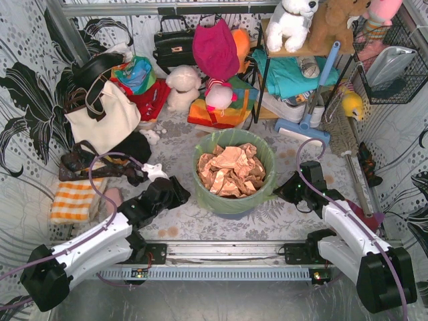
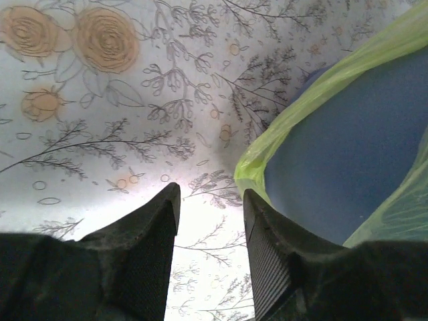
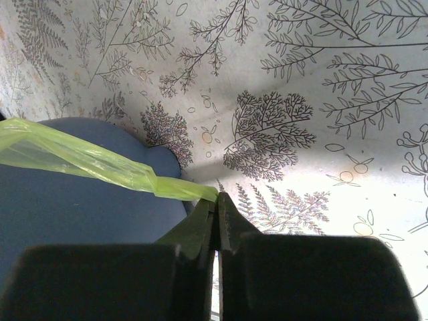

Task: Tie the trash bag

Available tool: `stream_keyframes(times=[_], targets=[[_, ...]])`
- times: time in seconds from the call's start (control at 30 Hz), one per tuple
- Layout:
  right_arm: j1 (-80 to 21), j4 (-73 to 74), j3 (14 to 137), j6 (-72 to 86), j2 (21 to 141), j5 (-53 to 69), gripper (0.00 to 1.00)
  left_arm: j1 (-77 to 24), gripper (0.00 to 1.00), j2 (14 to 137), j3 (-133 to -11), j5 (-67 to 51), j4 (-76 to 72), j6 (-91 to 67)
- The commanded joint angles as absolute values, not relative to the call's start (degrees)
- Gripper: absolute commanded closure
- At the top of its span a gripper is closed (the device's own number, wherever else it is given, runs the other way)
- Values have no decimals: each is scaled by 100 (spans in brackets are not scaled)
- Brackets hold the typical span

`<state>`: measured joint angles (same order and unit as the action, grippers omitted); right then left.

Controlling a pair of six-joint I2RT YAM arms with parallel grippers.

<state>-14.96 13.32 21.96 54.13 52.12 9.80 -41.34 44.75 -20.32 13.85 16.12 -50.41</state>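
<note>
The trash bag (image 1: 265,152) is thin light-green plastic lining a round bin in the middle of the table, with crumpled tan paper (image 1: 231,170) filling it. My left gripper (image 1: 180,194) sits at the bin's left side. In the left wrist view it (image 2: 210,200) is open with only tablecloth between the fingers, and the bag's green edge (image 2: 253,167) lies just right of the right finger, over the blue bin wall (image 2: 334,154). My right gripper (image 1: 282,190) is at the bin's right side. It (image 3: 217,197) is shut on a pulled-out strip of the bag (image 3: 100,160).
A white tote bag (image 1: 103,119) and an orange-checked cloth (image 1: 73,200) lie at the left. Plush toys (image 1: 184,87), a black handbag (image 1: 175,43) and a shelf rack (image 1: 301,67) crowd the back. A blue broom (image 1: 304,127) and a wire basket (image 1: 391,67) are at the right.
</note>
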Motion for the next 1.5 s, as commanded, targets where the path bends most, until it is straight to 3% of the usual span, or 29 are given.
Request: stream_keyframes(times=[0.0,0.1,0.3,0.93,1.47], targets=[[-1481,1331,2280,5453,5197,976,100,-4098,44,4522,-1867,946,669,-4806],[-1480,1288,2246,5495,5186,990,100,-4098,37,4772,-1827,628,226,-4693],[-1478,1266,2261,5537,5185,1028,100,-4104,35,5510,-1832,243,-351,-4554],[-1478,1318,2235,5564,5111,974,100,-4101,32,6868,-2163,1390,120,-4656],[-1478,1633,2355,5561,4852,369,100,-4103,89,6541,-2263,1790,652,-4725]])
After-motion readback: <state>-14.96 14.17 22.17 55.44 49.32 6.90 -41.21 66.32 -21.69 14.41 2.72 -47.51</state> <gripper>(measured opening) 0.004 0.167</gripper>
